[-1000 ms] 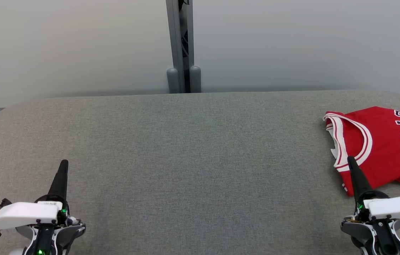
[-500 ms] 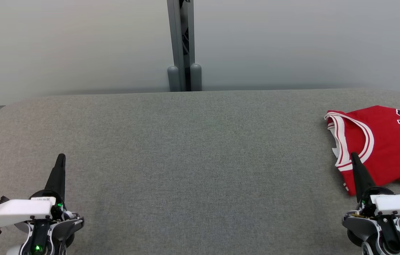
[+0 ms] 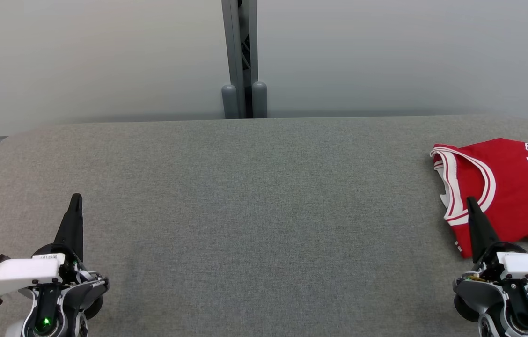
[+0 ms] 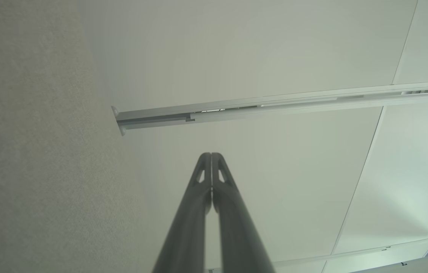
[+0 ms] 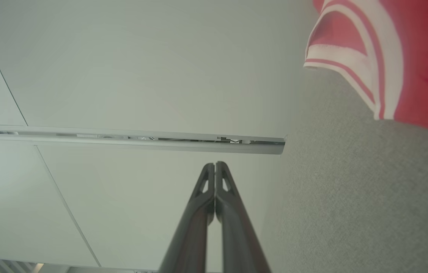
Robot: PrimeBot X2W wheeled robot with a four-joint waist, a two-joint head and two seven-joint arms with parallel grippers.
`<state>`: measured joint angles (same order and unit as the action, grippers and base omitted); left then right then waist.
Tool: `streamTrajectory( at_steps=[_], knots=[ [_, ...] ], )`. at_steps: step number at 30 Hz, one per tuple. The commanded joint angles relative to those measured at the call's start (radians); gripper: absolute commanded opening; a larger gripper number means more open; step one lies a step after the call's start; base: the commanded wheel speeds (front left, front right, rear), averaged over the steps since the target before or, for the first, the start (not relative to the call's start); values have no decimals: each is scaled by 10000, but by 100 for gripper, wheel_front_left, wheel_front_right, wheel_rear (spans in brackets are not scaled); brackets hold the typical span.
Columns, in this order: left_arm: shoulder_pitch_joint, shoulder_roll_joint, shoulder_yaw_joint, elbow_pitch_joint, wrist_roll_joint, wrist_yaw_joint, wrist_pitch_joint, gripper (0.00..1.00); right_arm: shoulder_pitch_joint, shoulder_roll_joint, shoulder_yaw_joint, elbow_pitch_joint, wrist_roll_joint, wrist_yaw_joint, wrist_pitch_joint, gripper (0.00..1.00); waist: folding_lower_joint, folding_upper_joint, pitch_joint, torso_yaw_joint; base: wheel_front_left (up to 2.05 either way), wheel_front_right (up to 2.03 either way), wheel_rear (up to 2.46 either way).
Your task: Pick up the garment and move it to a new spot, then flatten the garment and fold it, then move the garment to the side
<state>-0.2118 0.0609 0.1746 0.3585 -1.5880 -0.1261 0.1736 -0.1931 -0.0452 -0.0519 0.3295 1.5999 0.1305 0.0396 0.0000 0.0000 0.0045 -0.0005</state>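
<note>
Plainly, left hand (image 3: 76, 197) and right hand (image 3: 470, 201) each sit shut, empty — garment (image 3: 514, 187) near the right.

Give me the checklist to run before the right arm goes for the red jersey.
1. Right gripper empty: ok, nothing is between its fingers.
2. Right gripper open for a grasp: not ok, the fingers are pressed together.
3. Right gripper free of the red jersey: ok, in the right wrist view the cloth lies off to one side of the fingers.
4. Left gripper out of the way: ok, shut and empty over the grey table, far from the jersey.
5. Whole jersey in sight: not ok, it runs off the head view's right edge.
6. Jersey lying flat: cannot tell.
</note>
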Motion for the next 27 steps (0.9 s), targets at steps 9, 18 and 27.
streamTrajectory(
  at_steps=[9, 18, 27],
  knots=[
    [-186, 10, 96, 32, -102, -100, 69, 0, -80, -93, -30, 11, 168, 4, 45, 0, 0, 0, 8, 4, 0, 0, 0],
    [-188, 0, 114, 31, -77, -100, 81, 0, -80, -93, -29, 12, 168, 4, 44, 0, 0, 0, 8, 4, 0, 0, 0],
    [-192, -12, 130, 30, -56, -101, 97, 0, -79, -93, -30, 9, 168, 4, 43, 0, 0, 0, 8, 4, 0, 0, 0]
  ],
)
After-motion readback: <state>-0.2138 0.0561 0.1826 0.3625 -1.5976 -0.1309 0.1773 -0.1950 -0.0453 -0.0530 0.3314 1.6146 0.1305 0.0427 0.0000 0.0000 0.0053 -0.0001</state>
